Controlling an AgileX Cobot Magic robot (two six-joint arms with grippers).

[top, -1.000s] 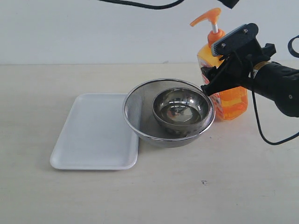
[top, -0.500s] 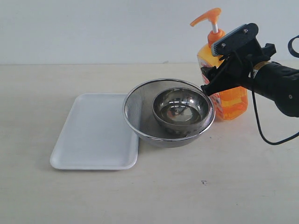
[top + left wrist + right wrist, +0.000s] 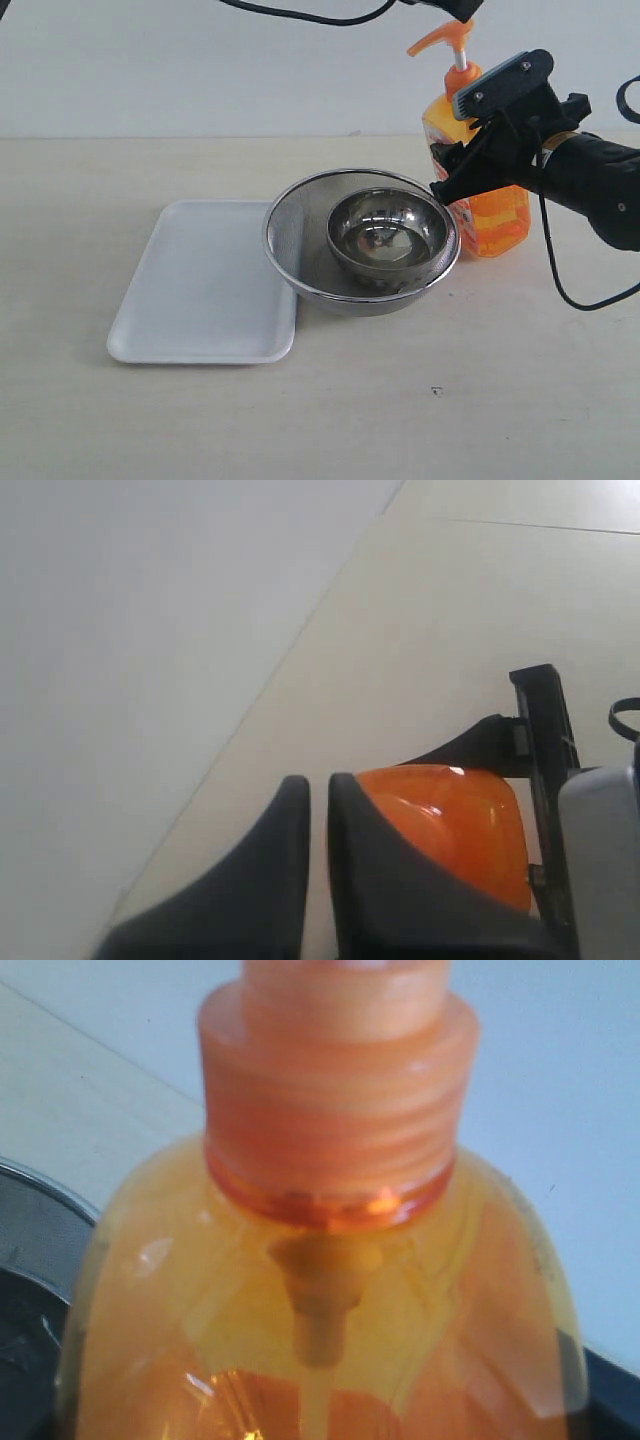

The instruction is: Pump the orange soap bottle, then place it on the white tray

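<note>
A round metal mesh strainer [image 3: 298,243] sat on the pale wooden table [image 3: 450,430], and a shiny steel bowl [image 3: 388,238] nested upright inside it, toward its right side. A tiny dark speck [image 3: 434,391] marked the tabletop nearer me. A plain white wall [image 3: 200,70] stood behind.

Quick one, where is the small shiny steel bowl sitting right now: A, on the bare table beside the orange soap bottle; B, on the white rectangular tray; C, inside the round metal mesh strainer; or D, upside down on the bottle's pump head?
C: the small shiny steel bowl sits upright inside the round metal mesh strainer, whose rim rings it all the way round.
</note>
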